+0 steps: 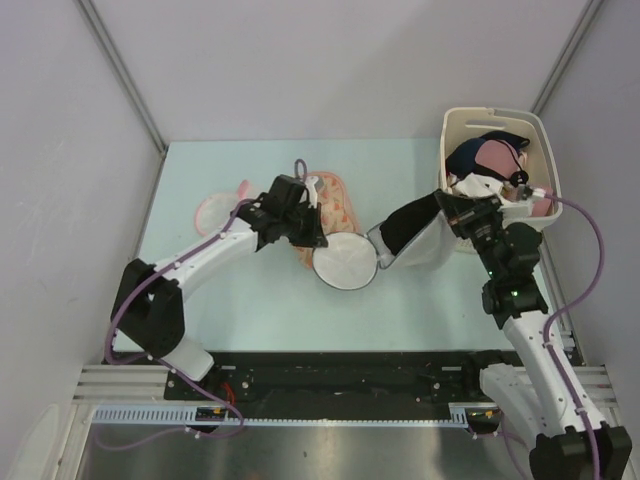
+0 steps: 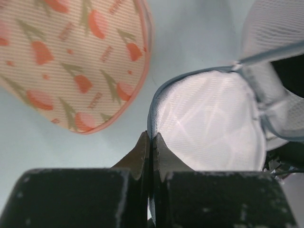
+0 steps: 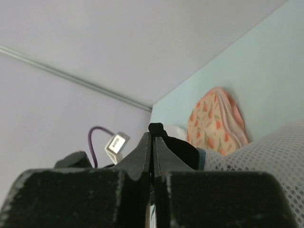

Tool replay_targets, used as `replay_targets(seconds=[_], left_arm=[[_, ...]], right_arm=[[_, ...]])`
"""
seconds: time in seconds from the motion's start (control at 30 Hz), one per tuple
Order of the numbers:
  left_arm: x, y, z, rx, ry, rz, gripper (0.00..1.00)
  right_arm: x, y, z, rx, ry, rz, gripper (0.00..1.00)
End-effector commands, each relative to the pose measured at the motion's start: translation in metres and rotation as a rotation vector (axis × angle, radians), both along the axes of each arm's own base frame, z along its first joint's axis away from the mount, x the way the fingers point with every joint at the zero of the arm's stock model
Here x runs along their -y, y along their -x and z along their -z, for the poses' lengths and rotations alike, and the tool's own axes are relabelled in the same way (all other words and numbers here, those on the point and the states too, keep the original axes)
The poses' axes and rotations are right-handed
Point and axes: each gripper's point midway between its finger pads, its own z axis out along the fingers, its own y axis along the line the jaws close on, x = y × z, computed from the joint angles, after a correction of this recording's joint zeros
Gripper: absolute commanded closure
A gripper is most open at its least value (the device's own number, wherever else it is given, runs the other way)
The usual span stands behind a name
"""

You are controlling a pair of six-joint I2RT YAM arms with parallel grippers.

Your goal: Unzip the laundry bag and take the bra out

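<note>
The white mesh laundry bag (image 1: 432,247) is held up open above mid-table, its round flap (image 1: 345,262) folded out to the left. My left gripper (image 1: 303,222) is shut on the flap's grey-blue zipper edge; in the left wrist view the jaws (image 2: 151,137) pinch the rim of the mesh flap (image 2: 209,123). My right gripper (image 1: 452,208) is shut on a black bra (image 1: 408,225) that hangs half out of the bag's mouth. In the right wrist view black fabric (image 3: 179,148) sits between the closed jaws, with the mesh bag (image 3: 268,159) below right.
A pink tulip-patterned fabric piece (image 1: 335,198) lies just behind the flap, also in the left wrist view (image 2: 76,61). A pale pink round item (image 1: 214,211) lies at the left. A white basket (image 1: 455,125) full of clothes stands at the back right, close behind my right wrist.
</note>
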Motion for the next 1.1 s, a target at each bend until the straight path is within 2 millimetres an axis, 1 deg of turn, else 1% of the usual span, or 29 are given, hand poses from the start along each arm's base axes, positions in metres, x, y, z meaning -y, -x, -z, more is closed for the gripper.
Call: replay_targets(seconds=[0.0,0.07,0.17,0.2,0.23,0.27,0.3,0.33,0.37,0.4,0.43,0.47,0.5,0.53,0.57,0.6,0.63,0.7,0.73,0.77,0.83,0.87,0.93,0.97,1.0,1.03,1.07], left_arm=[[-0.021,-0.010,-0.019,0.035,0.049,-0.039,0.99],[-0.024,-0.015,-0.018,0.046,0.039,-0.057,1.00],[-0.022,-0.016,-0.003,0.011,0.025,-0.059,1.00],[-0.021,-0.014,0.006,-0.020,0.025,-0.056,1.00],[-0.014,-0.013,0.006,-0.033,0.061,-0.051,1.00],[-0.009,-0.010,0.008,-0.047,0.083,-0.041,1.00],[-0.005,-0.003,0.012,-0.071,0.102,-0.025,1.00],[0.005,0.003,0.012,-0.071,0.110,-0.011,1.00],[0.011,0.004,0.008,-0.059,0.112,0.003,1.00],[0.016,0.006,0.008,-0.056,0.101,0.011,0.99],[0.026,0.014,0.008,-0.061,0.097,0.040,1.00],[0.033,0.015,0.003,-0.059,0.110,0.055,1.00],[0.041,0.020,-0.001,-0.065,0.129,0.076,1.00],[0.045,0.022,-0.005,-0.067,0.143,0.084,1.00],[0.047,0.021,-0.011,-0.060,0.156,0.087,0.99],[0.050,0.024,-0.016,-0.063,0.172,0.098,1.00],[0.051,0.024,-0.024,-0.050,0.184,0.101,1.00],[0.052,0.026,-0.037,-0.028,0.203,0.112,1.00],[0.052,0.027,-0.043,-0.020,0.214,0.115,1.00],[0.050,0.029,-0.056,0.005,0.233,0.119,1.00],[0.049,0.033,-0.061,0.015,0.245,0.127,1.00],[0.047,0.034,-0.067,0.031,0.252,0.131,1.00],[0.043,0.034,-0.063,0.037,0.235,0.121,1.00],[0.041,0.034,-0.054,0.030,0.214,0.120,1.00],[0.040,0.035,-0.046,0.016,0.199,0.116,1.00],[0.038,0.035,-0.035,-0.001,0.179,0.110,1.00],[0.038,0.036,-0.024,-0.025,0.163,0.110,0.99]], right_arm=[[0.018,0.015,-0.048,0.143,-0.102,-0.005,1.00],[0.016,0.018,-0.058,0.171,-0.138,-0.023,1.00],[0.008,0.023,-0.069,0.207,-0.175,-0.069,1.00],[0.005,0.024,-0.072,0.213,-0.182,-0.079,1.00],[-0.003,0.027,-0.075,0.223,-0.191,-0.108,1.00],[-0.006,0.026,-0.079,0.240,-0.203,-0.121,1.00],[-0.012,0.026,-0.080,0.246,-0.208,-0.135,1.00],[-0.026,0.030,-0.082,0.249,-0.221,-0.176,1.00],[-0.034,0.031,-0.087,0.273,-0.224,-0.196,1.00],[-0.047,0.025,-0.080,0.250,-0.217,-0.217,1.00],[-0.063,0.028,-0.080,0.244,-0.217,-0.248,1.00],[-0.075,0.027,-0.082,0.248,-0.199,-0.267,1.00],[-0.088,0.019,-0.072,0.219,-0.183,-0.279,1.00],[-0.096,0.016,-0.069,0.212,-0.177,-0.286,1.00],[-0.110,0.019,-0.069,0.212,-0.162,-0.315,1.00],[-0.119,0.010,-0.055,0.174,-0.142,-0.321,1.00],[-0.124,0.007,-0.050,0.160,-0.133,-0.324,1.00],[-0.129,-0.002,-0.035,0.127,-0.107,-0.323,1.00],[-0.127,-0.006,-0.029,0.108,-0.097,-0.312,1.00],[-0.119,-0.013,-0.028,0.106,-0.094,-0.287,1.00],[-0.113,-0.016,-0.031,0.102,-0.109,-0.301,1.00],[-0.104,-0.020,-0.035,0.108,-0.114,-0.287,1.00],[-0.099,-0.010,-0.063,0.162,-0.126,-0.305,1.00],[-0.097,-0.007,-0.073,0.182,-0.126,-0.304,1.00],[-0.094,-0.001,-0.089,0.218,-0.133,-0.309,1.00],[-0.089,0.012,-0.107,0.266,-0.150,-0.314,1.00],[-0.086,0.020,-0.120,0.303,-0.161,-0.317,1.00]])
